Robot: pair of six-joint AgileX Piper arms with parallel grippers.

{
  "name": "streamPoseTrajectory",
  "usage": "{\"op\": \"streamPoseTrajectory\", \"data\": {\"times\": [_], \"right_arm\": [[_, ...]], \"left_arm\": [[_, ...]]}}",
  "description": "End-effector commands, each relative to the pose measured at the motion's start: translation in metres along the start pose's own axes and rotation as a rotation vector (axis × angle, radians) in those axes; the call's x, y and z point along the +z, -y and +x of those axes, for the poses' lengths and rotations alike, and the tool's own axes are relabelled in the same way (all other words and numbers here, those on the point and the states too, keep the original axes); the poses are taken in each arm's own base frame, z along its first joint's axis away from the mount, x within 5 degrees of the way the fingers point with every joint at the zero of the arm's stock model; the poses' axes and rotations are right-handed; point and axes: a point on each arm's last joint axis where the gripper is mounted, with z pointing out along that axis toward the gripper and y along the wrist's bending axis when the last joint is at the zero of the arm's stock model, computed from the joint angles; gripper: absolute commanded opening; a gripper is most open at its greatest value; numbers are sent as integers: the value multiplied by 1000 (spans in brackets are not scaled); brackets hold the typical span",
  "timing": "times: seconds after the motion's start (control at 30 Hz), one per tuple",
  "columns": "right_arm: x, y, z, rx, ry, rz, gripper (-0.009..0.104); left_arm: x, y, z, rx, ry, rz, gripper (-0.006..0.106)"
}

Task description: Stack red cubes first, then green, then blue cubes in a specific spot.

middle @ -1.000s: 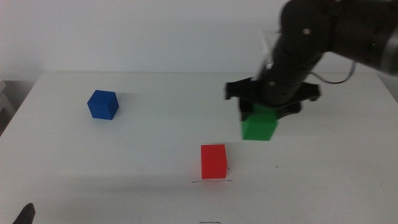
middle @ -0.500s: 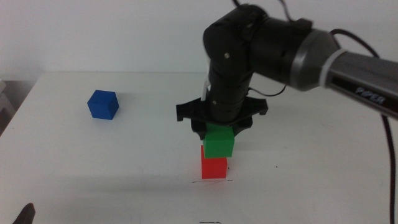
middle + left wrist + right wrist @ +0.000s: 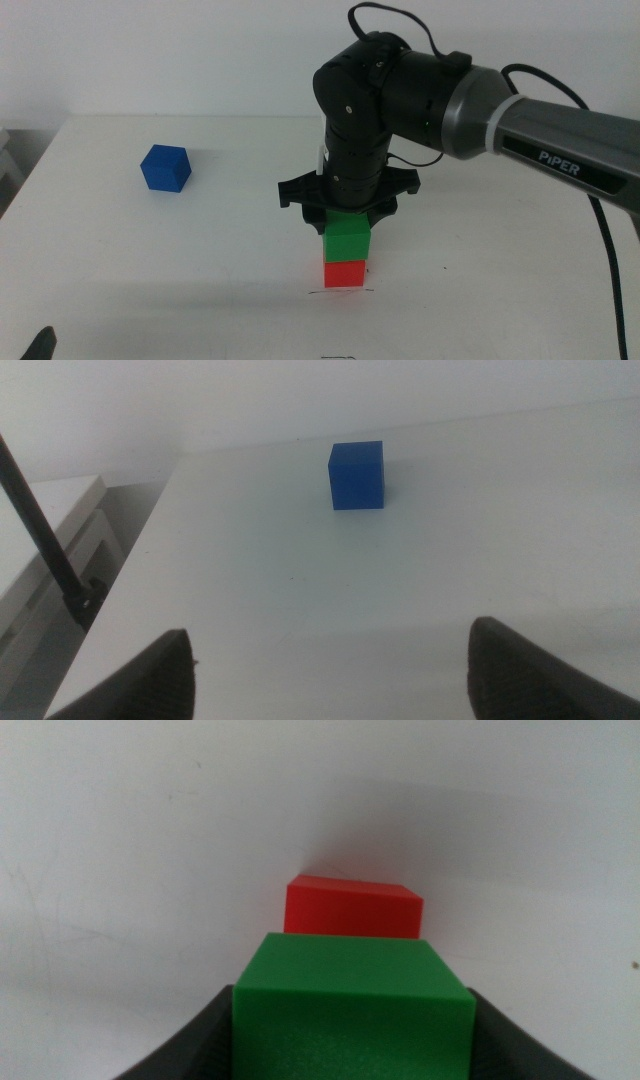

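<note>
The red cube (image 3: pixel 345 273) stands near the table's front middle. The green cube (image 3: pixel 348 236) is held just above it, not yet touching. My right gripper (image 3: pixel 348 214) comes down from above and is shut on the green cube. In the right wrist view the green cube (image 3: pixel 350 1005) sits between the jaws, with the red cube (image 3: pixel 352 908) just beyond it. The blue cube (image 3: pixel 165 168) stands alone at the far left, and also shows in the left wrist view (image 3: pixel 356 475). My left gripper (image 3: pixel 330 680) waits open at the bottom left corner (image 3: pixel 40 345).
A thin pencil line (image 3: pixel 340 292) marks the table under the red cube. The right arm's bulky dark body (image 3: pixel 400 90) hangs over the table's middle. The table's left edge (image 3: pixel 140 560) drops beside a white cabinet (image 3: pixel 40 560).
My right gripper carried the green cube from the right to above the red cube, and is still lowering it toward the red cube. The blue cube and left gripper have not moved.
</note>
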Motion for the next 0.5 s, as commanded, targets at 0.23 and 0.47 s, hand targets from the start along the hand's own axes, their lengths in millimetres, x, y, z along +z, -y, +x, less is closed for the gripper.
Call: {"op": "streamPoseTrajectory", "data": {"times": [0.23, 0.47], "right_arm": [[-22, 1, -11, -10, 104, -42, -1], [-13, 2, -13, -13, 95, -23, -1]], "left_arm": [[-2, 0, -9, -7, 107, 1, 94], [-2, 0, -9, -6, 107, 1, 94]]}}
